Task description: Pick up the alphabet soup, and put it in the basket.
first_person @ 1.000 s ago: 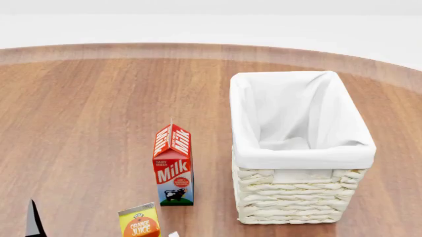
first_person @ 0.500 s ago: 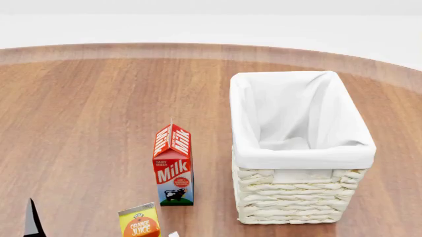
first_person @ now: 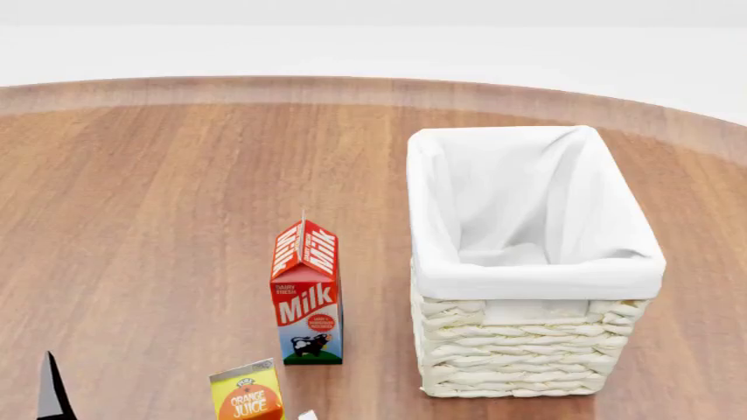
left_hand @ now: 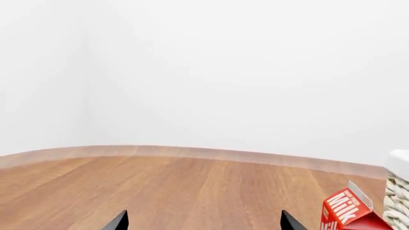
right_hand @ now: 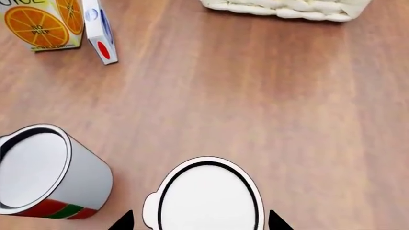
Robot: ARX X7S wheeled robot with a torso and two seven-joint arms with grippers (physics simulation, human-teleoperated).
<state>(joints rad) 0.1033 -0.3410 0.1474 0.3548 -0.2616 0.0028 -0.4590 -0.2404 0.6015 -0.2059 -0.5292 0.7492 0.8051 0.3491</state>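
Observation:
In the right wrist view a can with a pale lid (right_hand: 208,199) stands upright, seen from above, its label hidden; by its lid it is the alphabet soup. My right gripper (right_hand: 199,221) is open, with one dark fingertip on each side of the can and not touching it. The cream wicker basket (first_person: 531,359) with white lining stands at the right of the table; its lower wall shows in the right wrist view (right_hand: 281,9). My left gripper (left_hand: 203,221) is open and empty over bare wood; one fingertip (first_person: 48,389) shows in the head view.
A red, green and white can (right_hand: 48,177) stands close beside the soup can. An orange juice carton (first_person: 247,395) and a milk carton (first_person: 307,293) stand left of the basket. A small blue and white carton (right_hand: 101,28) lies by the juice carton (right_hand: 45,24).
In the head view the left fingertip has shifted slightly up and to the left. Nothing else has moved.

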